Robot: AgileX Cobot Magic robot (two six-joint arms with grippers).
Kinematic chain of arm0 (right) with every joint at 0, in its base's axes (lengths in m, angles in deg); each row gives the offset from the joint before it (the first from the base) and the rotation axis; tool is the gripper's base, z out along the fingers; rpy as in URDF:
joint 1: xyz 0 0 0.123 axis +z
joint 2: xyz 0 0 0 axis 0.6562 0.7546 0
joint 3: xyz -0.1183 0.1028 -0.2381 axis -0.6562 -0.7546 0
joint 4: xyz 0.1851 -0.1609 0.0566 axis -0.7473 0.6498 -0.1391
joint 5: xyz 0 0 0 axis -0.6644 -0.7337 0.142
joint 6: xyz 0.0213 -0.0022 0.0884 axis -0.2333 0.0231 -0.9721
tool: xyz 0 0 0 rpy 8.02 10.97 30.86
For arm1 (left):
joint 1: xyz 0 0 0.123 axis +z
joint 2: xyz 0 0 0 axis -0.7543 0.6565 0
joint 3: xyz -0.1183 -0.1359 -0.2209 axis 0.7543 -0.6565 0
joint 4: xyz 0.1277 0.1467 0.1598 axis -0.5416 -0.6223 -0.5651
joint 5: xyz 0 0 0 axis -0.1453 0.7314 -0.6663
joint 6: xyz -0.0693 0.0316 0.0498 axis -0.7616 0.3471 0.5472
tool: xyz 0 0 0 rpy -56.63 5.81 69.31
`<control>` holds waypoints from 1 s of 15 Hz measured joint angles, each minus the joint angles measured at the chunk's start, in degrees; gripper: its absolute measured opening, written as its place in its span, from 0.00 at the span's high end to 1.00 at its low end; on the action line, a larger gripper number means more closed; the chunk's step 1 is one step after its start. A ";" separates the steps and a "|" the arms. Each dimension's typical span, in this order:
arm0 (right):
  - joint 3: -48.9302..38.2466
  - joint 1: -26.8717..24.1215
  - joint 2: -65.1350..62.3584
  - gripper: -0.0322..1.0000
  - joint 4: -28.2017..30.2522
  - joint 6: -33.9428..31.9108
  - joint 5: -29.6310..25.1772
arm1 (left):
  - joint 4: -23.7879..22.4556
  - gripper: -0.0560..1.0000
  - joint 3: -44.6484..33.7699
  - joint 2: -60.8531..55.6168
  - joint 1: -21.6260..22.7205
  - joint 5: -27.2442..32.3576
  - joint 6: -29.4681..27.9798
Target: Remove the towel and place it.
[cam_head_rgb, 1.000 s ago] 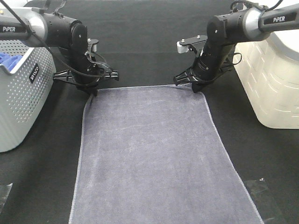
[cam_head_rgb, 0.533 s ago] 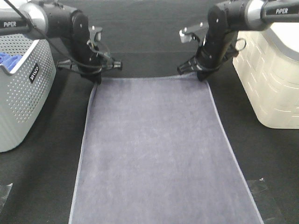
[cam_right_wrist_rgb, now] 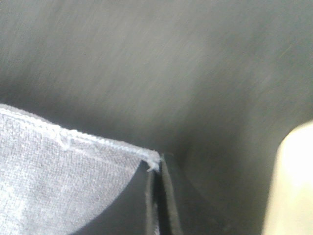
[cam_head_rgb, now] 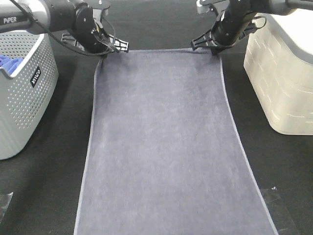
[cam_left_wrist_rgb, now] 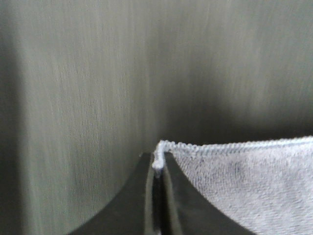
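- Exterior high view: the towel [cam_head_rgb: 161, 147] lies spread lengthwise on the dark table [cam_head_rgb: 44, 196], and its near end runs out of the bottom of the picture.
- Only this view shows the towel's whole spread and what stands at its sides. A grey perforated basket [cam_head_rgb: 24, 103] stands off the towel's left long edge with a blue cloth [cam_head_rgb: 9, 62] inside, and a cream bin [cam_head_rgb: 283, 83] stands off its right long edge.
- The left arm [cam_head_rgb: 58, 17] reaches down to the towel's far left corner and the right arm [cam_head_rgb: 244, 12] to its far right corner. The far hem is stretched straight between them.
- From this height the jaws are too small and dark to tell how they stand, and I cannot tell whether the far edge is off the table.
- Left wrist view: this close-up gives what the high view cannot. The left jaws are pressed together on the very tip of the towel's [cam_left_wrist_rgb: 244, 191] corner, and a small white tuft of hem pokes out above them. The rest of the cloth fans away to one side, with the blurred table [cam_left_wrist_rgb: 98, 73] behind.
- Right wrist view: the right jaws are likewise clamped tight, with the stitched corner of the towel [cam_right_wrist_rgb: 54, 171] nipped at their tips. The hem runs away from the pinch, and a pale edge of the cream bin [cam_right_wrist_rgb: 293, 181] shows on the side away from the towel.
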 joint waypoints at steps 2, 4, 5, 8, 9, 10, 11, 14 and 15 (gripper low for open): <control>0.00 -0.97 0.00 0.97 0.46 -0.06 6.13 | -6.07 0.94 0.00 0.97 0.29 -8.02 -4.64; 0.00 -1.43 0.57 0.97 0.97 -0.06 14.38 | -10.08 0.94 0.06 2.64 2.29 -18.16 -8.37; 0.00 -1.43 1.38 0.97 1.49 -0.06 17.65 | -10.49 0.94 0.11 3.21 3.55 -22.40 -8.88; 0.00 -1.43 4.64 0.97 2.98 -0.06 26.99 | -10.89 0.94 2.29 6.47 6.30 -33.00 -9.91; 0.00 -1.43 5.90 0.97 3.55 -0.06 28.88 | -11.17 0.94 3.84 8.08 6.82 -35.87 -9.91; 0.00 -1.66 6.93 0.97 4.30 -0.06 31.23 | -11.34 0.94 5.73 9.97 7.05 -38.73 -9.17; 0.00 -2.06 7.96 0.97 4.53 -0.06 33.40 | -11.34 0.94 8.08 12.03 7.10 -40.62 -8.19; 0.00 -3.27 9.97 0.97 4.64 -0.06 39.13 | -11.52 0.94 12.61 17.65 7.10 -41.83 -6.42; 0.00 -3.44 10.66 0.97 4.64 -0.06 40.97 | -11.52 0.94 13.35 19.31 7.10 -41.94 -6.36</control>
